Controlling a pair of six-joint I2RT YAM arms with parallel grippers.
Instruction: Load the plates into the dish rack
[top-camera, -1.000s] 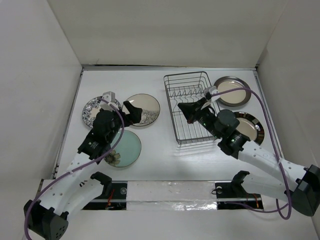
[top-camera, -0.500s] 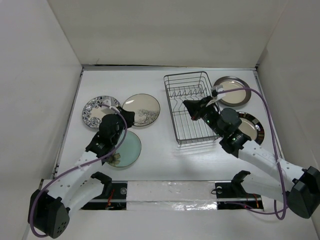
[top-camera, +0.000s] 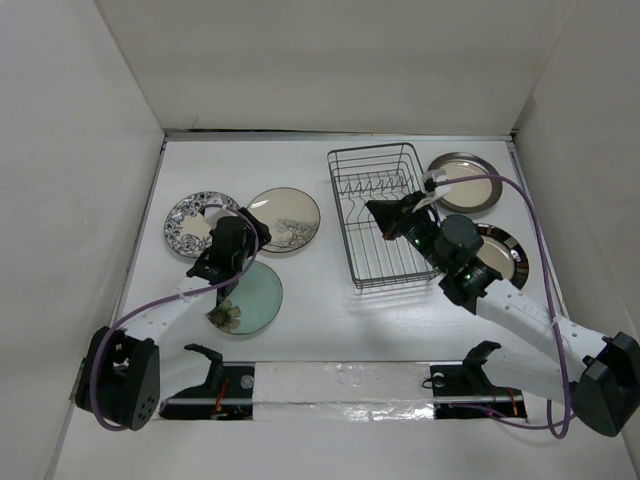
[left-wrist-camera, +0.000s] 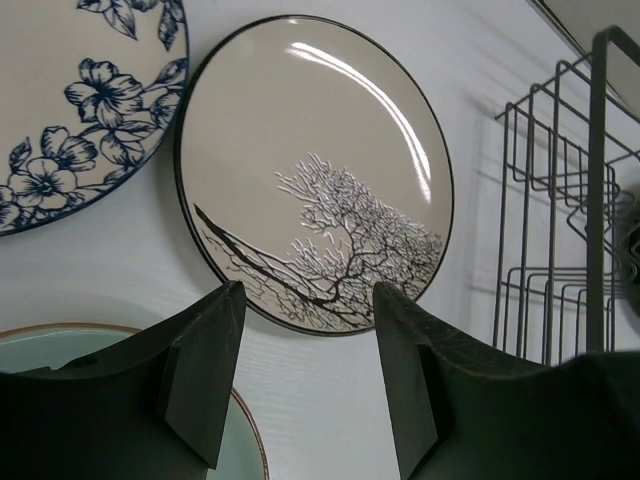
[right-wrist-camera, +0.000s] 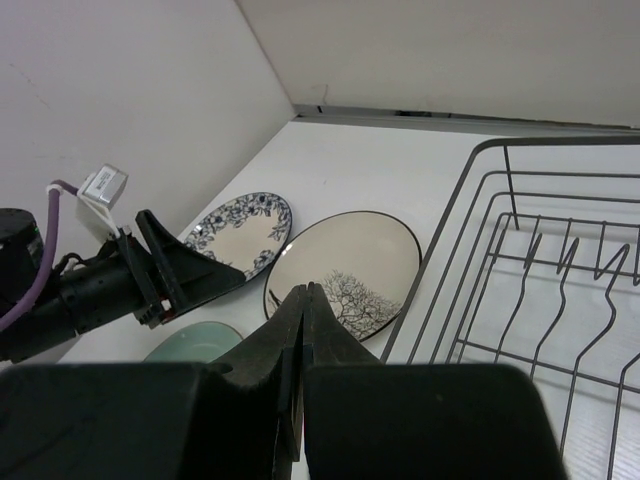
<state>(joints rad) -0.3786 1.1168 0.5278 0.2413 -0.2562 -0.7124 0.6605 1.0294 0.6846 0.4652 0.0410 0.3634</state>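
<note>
Left gripper (left-wrist-camera: 308, 300), jaws apart, hovers at near rim of tree plate (left-wrist-camera: 315, 180) lying flat mid-desk, near dish rack (top-camera: 380, 215); right gripper (right-wrist-camera: 303, 300) closed, empty; plate looks stiff, glazed-slippery, breakable, so probably pinch its rim.

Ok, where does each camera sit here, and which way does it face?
Top external: above and behind the bases, looking down; both arms show, left gripper and right gripper.
Left wrist: low over the table, facing the tree-print plate and the dish rack; its open fingers show.
Right wrist: above the rack's right side, facing the left arm; its shut fingers show.
Shared: both wrist views hold that plate and the rack.
</note>
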